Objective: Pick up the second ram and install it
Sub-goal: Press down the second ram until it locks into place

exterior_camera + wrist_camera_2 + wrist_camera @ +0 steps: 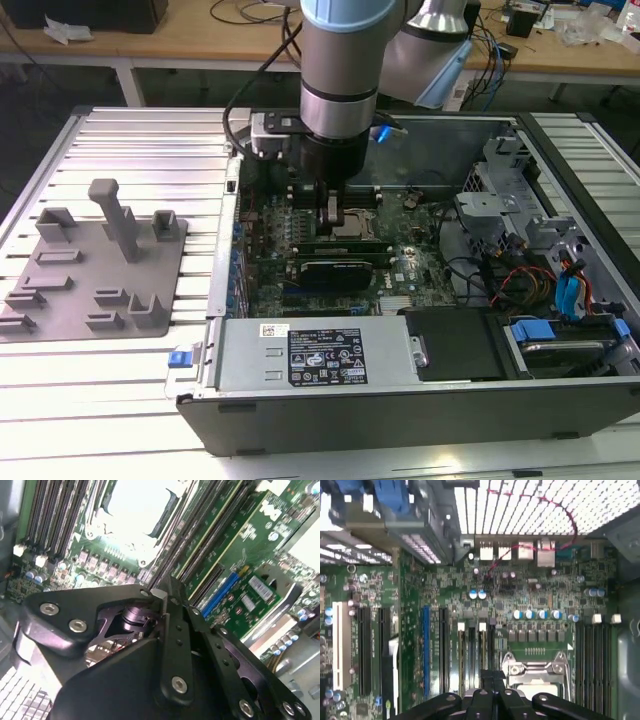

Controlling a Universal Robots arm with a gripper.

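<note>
The end effector (330, 212) sits low inside the open case (400, 400), at the frame's centre, just above the board (530, 585) beside the CPU socket (137, 510). Its fingers (167, 597) are pressed narrow together. The ram (345, 243) stands in a slot just below it.

Open computer case (420, 395), green motherboard (530, 595), grey holder tray (95, 265), slatted table (150, 140)

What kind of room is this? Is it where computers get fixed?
Probably a robotics lab or workshop. A robot arm reaches into an open computer case over its green motherboard. The case lies on a ribbed metal table, and workbenches with cables stand behind.
</note>
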